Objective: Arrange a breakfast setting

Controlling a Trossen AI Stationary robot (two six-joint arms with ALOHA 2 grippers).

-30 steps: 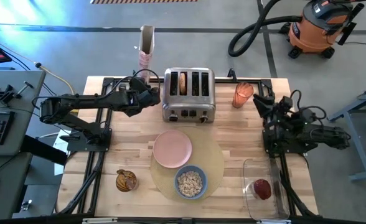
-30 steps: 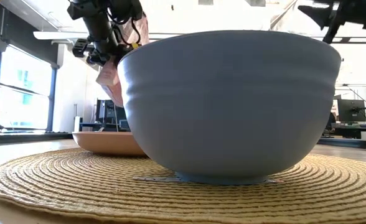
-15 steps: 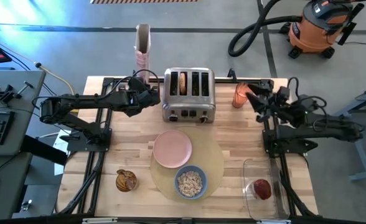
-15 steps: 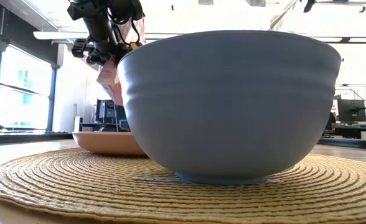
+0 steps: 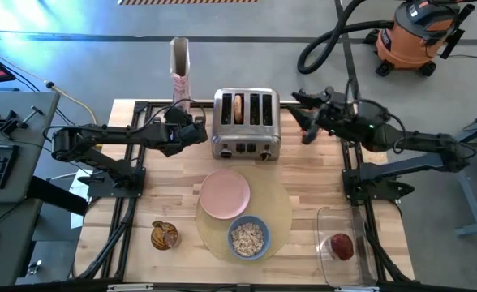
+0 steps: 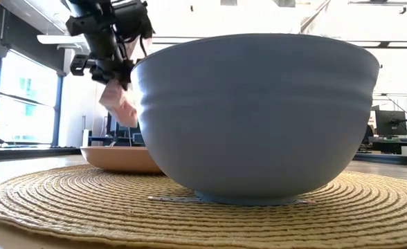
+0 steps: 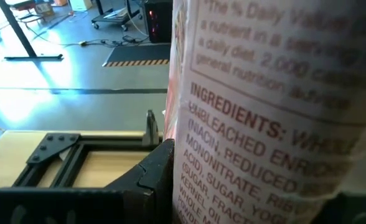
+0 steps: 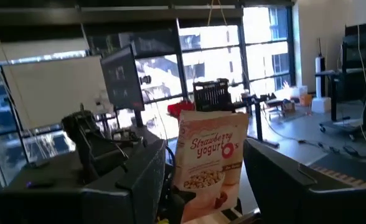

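Left gripper (image 5: 191, 132) is clamped on the upright cereal box (image 5: 179, 67) left of the toaster (image 5: 246, 122), bowl (image 5: 247, 238) already filled on the placemat (image 5: 281, 212); right gripper (image 5: 307, 130), fingers parted, is raised nearby, so a collision could be caused.

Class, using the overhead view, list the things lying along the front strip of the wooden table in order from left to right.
Brown striped glass → small blue bowl of cereal on the round tan placemat → red fruit in the clear plastic container.
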